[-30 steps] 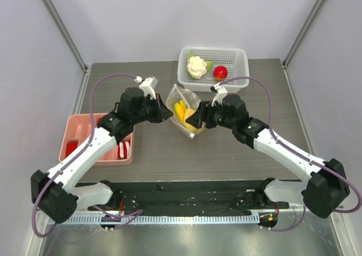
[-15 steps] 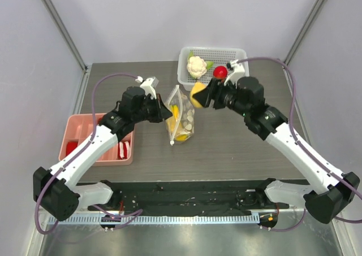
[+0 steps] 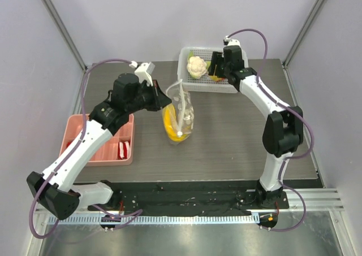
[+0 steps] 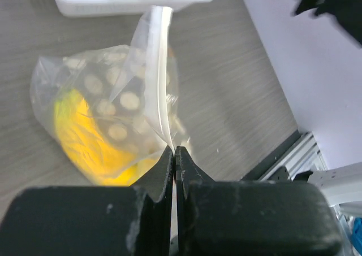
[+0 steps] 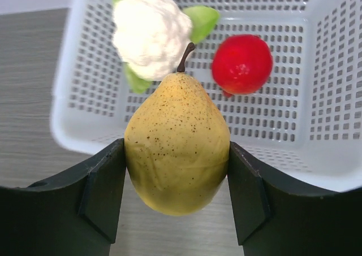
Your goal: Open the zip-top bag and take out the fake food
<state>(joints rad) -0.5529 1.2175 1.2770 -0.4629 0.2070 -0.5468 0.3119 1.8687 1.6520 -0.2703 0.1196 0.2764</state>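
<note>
Grey table point(image 3: 237, 131), mid-frame: zip-top bag point(image 3: 184, 117) hangs by its top strip from the closed left jaws; right jaws, parted wide, clamp a yellow pear point(image 5: 176, 148) over the white basket point(image 5: 294, 131), upper centre.

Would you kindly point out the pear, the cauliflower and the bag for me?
pear point(image 5: 176, 146), right wrist view, middle of its speckled body.
cauliflower point(image 5: 150, 33), right wrist view, centre of the white head.
bag point(image 4: 121, 100), left wrist view, dotted clear front wall.

Top cam looks down on the grey wood-grain worktop point(image 3: 226, 137); both close-up wrist cams share the far-edge white perforated plastic basket point(image 5: 334, 86).
</note>
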